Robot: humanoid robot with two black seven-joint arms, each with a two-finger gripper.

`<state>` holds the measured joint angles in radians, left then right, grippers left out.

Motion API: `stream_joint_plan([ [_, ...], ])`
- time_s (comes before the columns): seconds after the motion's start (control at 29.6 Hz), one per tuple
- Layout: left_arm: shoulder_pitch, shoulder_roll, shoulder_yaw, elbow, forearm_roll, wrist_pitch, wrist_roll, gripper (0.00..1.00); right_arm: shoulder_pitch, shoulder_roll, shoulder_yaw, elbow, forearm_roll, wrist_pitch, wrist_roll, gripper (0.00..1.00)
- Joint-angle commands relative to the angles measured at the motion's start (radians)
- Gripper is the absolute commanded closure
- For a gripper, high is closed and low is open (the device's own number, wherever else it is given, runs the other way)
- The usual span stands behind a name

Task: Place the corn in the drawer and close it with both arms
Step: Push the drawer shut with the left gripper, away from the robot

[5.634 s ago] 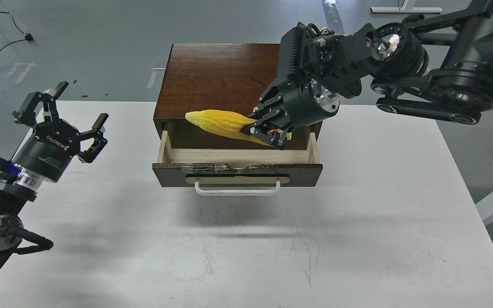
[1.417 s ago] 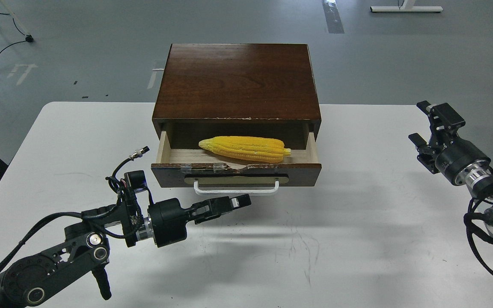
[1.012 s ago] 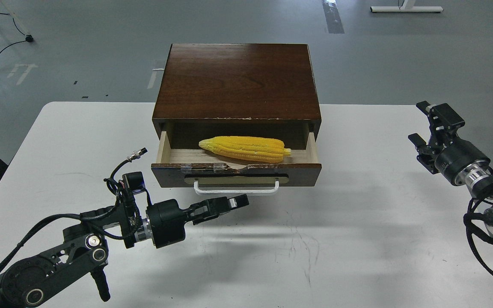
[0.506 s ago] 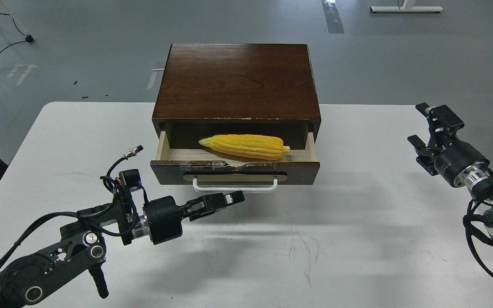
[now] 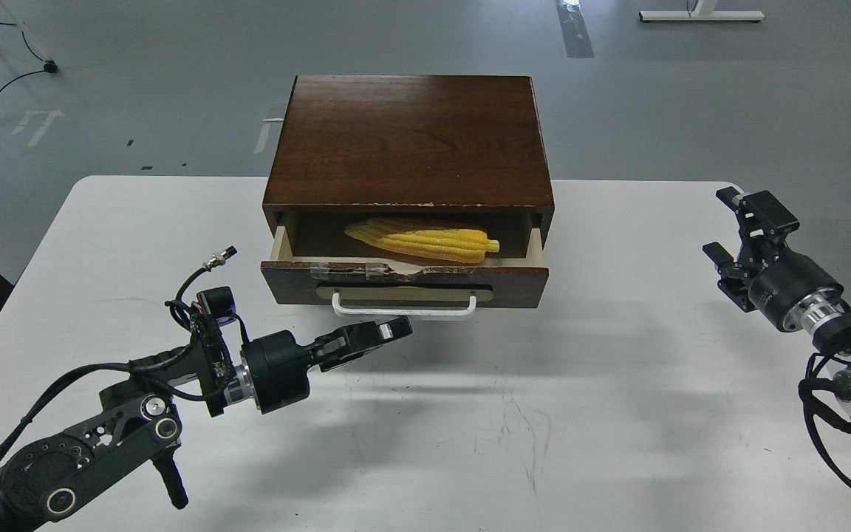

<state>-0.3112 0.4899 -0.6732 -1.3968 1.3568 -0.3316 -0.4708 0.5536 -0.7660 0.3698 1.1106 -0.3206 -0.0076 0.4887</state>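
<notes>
White table (image 5: 617, 414) fills most of the head view, scuffed w/ thin dark scratches near the middle. On its far side sits a dark brown wooden cabinet (image 5: 407, 140), top grain lit by glare. Its drawer (image 5: 521, 281) stands partly open – only a narrow strip of pale wood shows inside, chipped and taped along the top edge of the front, white handle (image 5: 403, 309) on a beige oval plate.

Left arm (image 5: 100, 436) comes in low from the bottom-left corner, cables looped round the wrist. Left gripper (image 5: 388, 329) points at the drawer front, fingers pressed together, tip just below the handle; touching or not – can't tell.

Right gripper (image 5: 739, 222) hangs over the table's right edge, well apart from the cabinet, fingers spread, holding nothing.

Corn (image 5: 425, 240) lies lengthwise in the drawer, pointed end to the left, back half shaded under the cabinet top.
</notes>
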Motion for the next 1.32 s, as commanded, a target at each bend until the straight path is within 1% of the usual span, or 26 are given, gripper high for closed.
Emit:
stream_joint_plan([
  [0.0, -0.002, -0.002, -0.005, 0.002, -0.002, 0.000, 0.004, 1.00, -0.003, 0.002, 0.000, -0.001, 0.000, 0.000, 0.000, 0.01],
  [0.84, -0.025, -0.005, -0.032, 0.062, -0.031, -0.001, 0.011, 1.00, -0.023, 0.010, 0.000, -0.001, 0.000, 0.000, 0.000, 0.01],
  [1.28, -0.063, -0.007, -0.032, 0.104, -0.038, -0.001, 0.012, 1.00, -0.026, 0.010, 0.000, 0.000, 0.000, 0.000, 0.000, 0.01],
])
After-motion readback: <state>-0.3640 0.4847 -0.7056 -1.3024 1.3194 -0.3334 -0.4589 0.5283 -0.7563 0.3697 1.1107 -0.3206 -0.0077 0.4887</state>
